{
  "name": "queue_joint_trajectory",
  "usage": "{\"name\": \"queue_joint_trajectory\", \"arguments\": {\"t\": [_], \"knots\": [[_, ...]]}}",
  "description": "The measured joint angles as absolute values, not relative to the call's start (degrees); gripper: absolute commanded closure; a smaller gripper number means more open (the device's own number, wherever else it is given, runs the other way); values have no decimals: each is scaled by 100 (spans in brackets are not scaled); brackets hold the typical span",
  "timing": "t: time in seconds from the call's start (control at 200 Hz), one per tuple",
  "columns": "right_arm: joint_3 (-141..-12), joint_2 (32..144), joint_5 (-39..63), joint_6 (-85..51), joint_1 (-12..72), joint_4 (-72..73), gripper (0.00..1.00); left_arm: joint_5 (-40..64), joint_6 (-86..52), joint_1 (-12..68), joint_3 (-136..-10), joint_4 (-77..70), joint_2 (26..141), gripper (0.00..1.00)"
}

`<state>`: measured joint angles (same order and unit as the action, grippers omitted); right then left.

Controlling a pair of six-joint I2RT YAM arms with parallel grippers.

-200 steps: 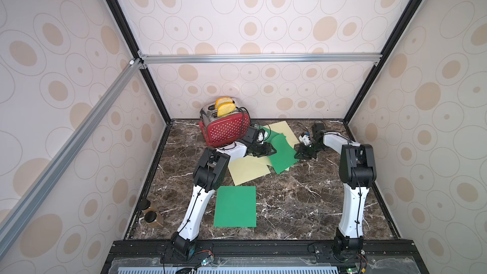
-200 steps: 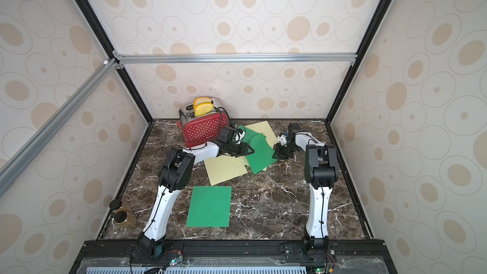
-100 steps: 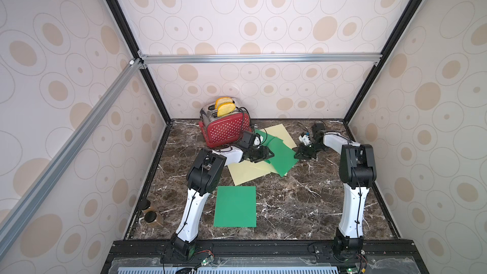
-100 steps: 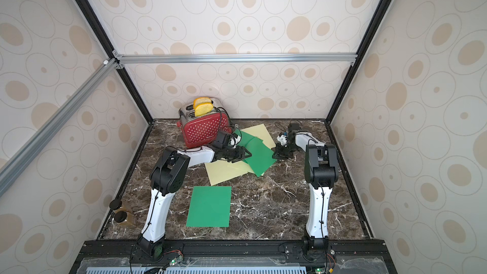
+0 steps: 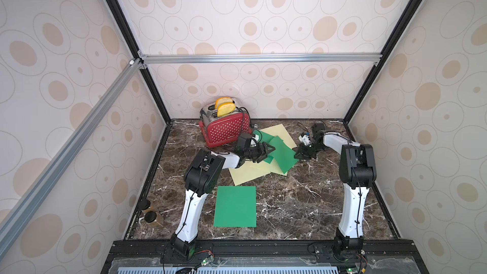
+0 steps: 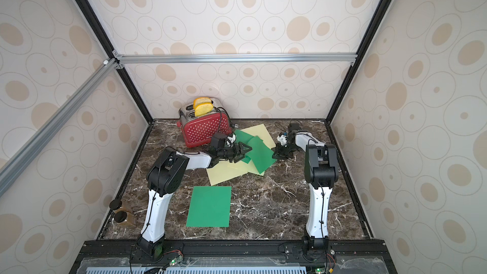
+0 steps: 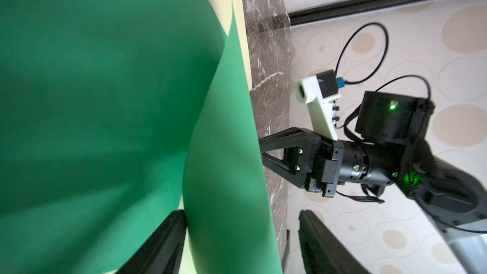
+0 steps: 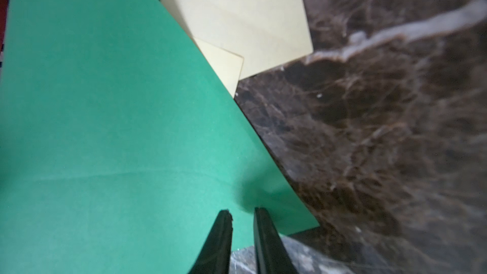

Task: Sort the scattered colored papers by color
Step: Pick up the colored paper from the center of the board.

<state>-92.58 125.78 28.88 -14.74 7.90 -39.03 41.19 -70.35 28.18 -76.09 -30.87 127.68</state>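
Left claw (image 5: 267, 151) hangs wide open over the mixed heap beside the toaster (image 5: 226, 130), with a curled-up green sheet (image 7: 226, 154) standing loose between its jaws and nothing clamped. Right claw (image 8: 242, 216) is down to a narrow slit, tips at a green corner on the heap's far side; pinning or gripping, I can't tell. Cream sheets (image 5: 247, 175) lie underneath, and one green sheet (image 5: 235, 206) sits alone, flat, nearer the front of the bench (image 5: 303, 201). This paper looks feather-light, floppy and slick on marble, so I'd take a lifted edge or corner; flat middles offer no purchase.
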Motion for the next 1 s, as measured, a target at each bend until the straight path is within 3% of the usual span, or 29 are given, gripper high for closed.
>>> {"name": "queue_joint_trajectory", "arguments": {"t": [0.26, 1.002], "knots": [[-9258, 12578, 2908, -1474, 788, -3905, 79, 4053, -8141, 2801, -7428, -3889, 12691, 28], [-9258, 12604, 2995, -1479, 790, -3859, 78, 3284, -8427, 3514, -6530, -3332, 12256, 30]]}}
